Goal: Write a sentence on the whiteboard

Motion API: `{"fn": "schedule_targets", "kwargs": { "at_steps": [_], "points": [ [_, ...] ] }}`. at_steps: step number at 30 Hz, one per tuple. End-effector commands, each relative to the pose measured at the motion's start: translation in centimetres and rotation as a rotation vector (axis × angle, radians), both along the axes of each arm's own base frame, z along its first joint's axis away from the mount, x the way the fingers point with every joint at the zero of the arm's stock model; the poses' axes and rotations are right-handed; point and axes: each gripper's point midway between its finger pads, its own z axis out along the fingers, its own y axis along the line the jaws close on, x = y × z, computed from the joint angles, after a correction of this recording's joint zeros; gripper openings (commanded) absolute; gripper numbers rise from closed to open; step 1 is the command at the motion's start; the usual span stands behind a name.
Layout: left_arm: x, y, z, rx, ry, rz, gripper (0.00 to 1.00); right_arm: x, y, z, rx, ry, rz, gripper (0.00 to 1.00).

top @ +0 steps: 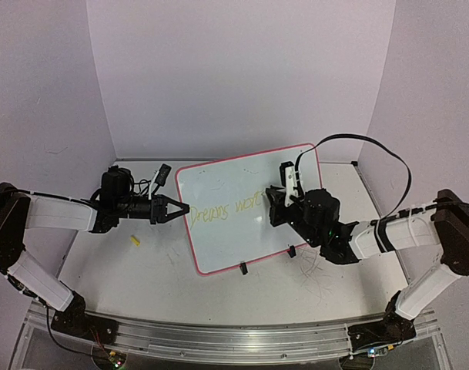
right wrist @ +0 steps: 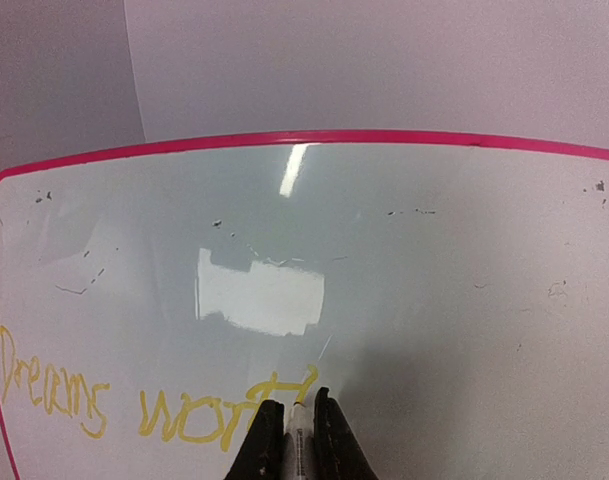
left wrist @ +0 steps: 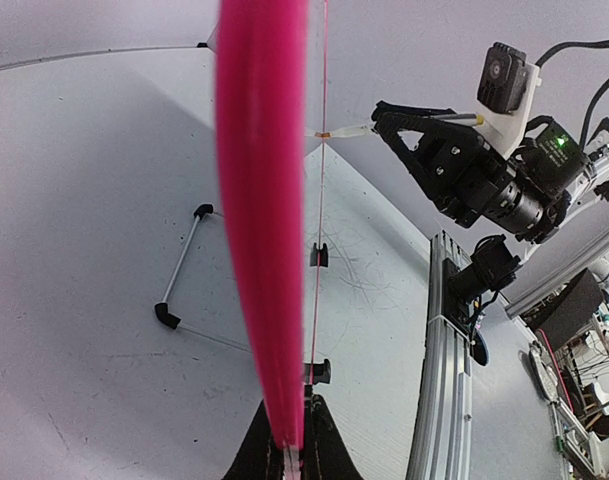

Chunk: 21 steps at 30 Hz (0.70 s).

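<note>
The whiteboard (top: 234, 247) stands tilted on the table, glossy white with a pink rim. The sentence (top: 225, 208) in thin yellow letters reads "Dreams wort" (right wrist: 154, 408). My left gripper (top: 182, 209) is shut on the board's left edge; in the left wrist view its jaws pinch the pink rim (left wrist: 264, 250) at the bottom (left wrist: 289, 455). My right gripper (top: 276, 199) is shut on a white marker (right wrist: 298, 445). In the right wrist view the gripper (right wrist: 296, 408) holds the marker's tip against the board at the last letter's stroke.
A small yellow cap (top: 135, 240) lies on the table left of the board. Black stand legs (top: 242, 268) stick out under the board's near edge. A silver wire stand (left wrist: 179, 270) sits behind it. An aluminium rail (top: 234, 339) runs along the front.
</note>
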Motion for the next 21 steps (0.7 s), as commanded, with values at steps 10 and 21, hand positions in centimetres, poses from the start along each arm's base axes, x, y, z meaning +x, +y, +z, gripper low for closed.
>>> {"fn": "schedule_targets", "kwargs": {
  "at_steps": [10, 21],
  "points": [
    [0.1, -0.4, 1.0, 0.013, -0.089, -0.008, 0.00, -1.5, -0.5, -1.6, -0.001, 0.058, -0.003, 0.00],
    [0.1, -0.4, 1.0, 0.012, -0.087, -0.010, 0.00, -0.7, -0.5, -0.2, 0.015, 0.018, -0.044, 0.00]
  ]
}}
